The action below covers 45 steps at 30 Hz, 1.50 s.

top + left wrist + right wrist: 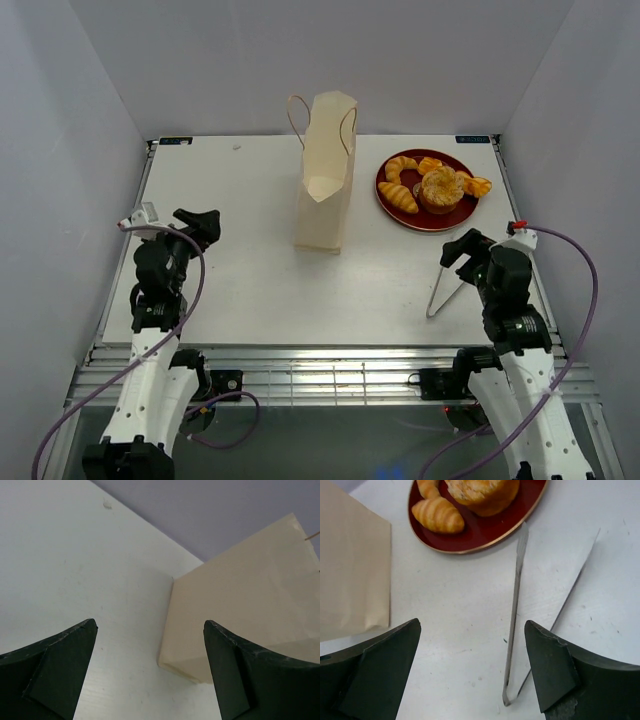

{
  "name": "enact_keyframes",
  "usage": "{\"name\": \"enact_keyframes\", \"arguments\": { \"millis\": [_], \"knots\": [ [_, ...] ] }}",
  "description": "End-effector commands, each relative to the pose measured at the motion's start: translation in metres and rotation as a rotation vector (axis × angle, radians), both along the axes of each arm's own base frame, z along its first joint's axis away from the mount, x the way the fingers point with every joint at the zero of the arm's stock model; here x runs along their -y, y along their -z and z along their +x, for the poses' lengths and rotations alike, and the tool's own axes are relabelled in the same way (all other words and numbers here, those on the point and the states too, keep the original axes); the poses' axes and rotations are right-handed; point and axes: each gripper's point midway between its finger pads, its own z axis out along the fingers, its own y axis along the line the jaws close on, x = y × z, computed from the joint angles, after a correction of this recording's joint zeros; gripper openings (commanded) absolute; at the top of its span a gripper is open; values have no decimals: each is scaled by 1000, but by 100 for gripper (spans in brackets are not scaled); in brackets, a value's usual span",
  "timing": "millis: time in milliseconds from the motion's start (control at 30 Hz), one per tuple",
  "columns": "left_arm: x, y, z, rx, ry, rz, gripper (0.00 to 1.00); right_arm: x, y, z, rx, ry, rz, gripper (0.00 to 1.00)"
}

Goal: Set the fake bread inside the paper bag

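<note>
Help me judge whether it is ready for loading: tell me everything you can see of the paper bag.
The paper bag is tall, narrow and cream-beige, of plain matte paper, with creased side gussets and thin brown cord handles looping at its top. It stands upright in the middle of the white table, its mouth apparently open upward, left of the dark red plate and apart from it. Only the table touches it.

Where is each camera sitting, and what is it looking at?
Top camera: high behind the robot, looking down on the table, paper bag, plate of fake bread, tongs; left gripper and right gripper show.
Left wrist: low, facing the paper bag's side; its open fingers show.
Right wrist: looking down at tongs and plate; its open fingers show.
Both wrists see the paper bag.
</note>
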Motion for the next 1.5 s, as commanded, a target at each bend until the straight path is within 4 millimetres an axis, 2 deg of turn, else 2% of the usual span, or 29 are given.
{"name": "enact_keyframes", "arguments": {
  "millis": [0, 33, 67, 133, 200, 300, 533, 833, 1133, 1233, 1267, 1333, 1367, 1400, 1467],
  "knots": [
    [34, 26, -17, -252, 179, -72, 98, 6, 41, -28, -333, 58, 8, 90],
    [44, 24, -19, -266, 247, -74, 98, 2, 54, -28, -419, 37, -2, 90],
    [49, 29, -18, -296, 276, -72, 98, 0, 56, -28, -457, 29, 1, 90],
    [55, 19, -19, -296, 316, -81, 98, 3, 77, -37, -590, 66, -1, 90],
    [59, 12, -21, -278, 350, -67, 98, 5, 95, -43, -649, 80, -9, 90],
    [64, 3, -27, -240, 379, -62, 98, 0, 109, -44, -660, 77, 22, 90],
    [75, 0, -34, -219, 442, -106, 98, -2, 123, -32, -664, 102, 44, 90],
    [85, 2, -34, -210, 489, -168, 98, 11, 150, -17, -749, 160, -64, 90],
    [87, -12, -31, -157, 498, -188, 98, 25, 169, -8, -783, 219, -177, 99],
    [88, -16, -31, -144, 502, -191, 98, 22, 175, -7, -782, 209, -182, 89],
    [87, -17, -30, -140, 499, -191, 98, 21, 175, -4, -772, 204, -178, 78],
    [87, -18, -30, -139, 496, -192, 98, 18, 180, -6, -773, 192, -172, 61],
    [87, -19, -31, -139, 498, -192, 98, 16, 181, -6, -774, 185, -162, 43],
    [87, -18, -31, -141, 499, -193, 98, 15, 179, -6, -764, 189, -152, 39],
    [87, -18, -32, -144, 500, -191, 98, 13, 173, -6, -747, 186, -138, 39]
  ]
}}
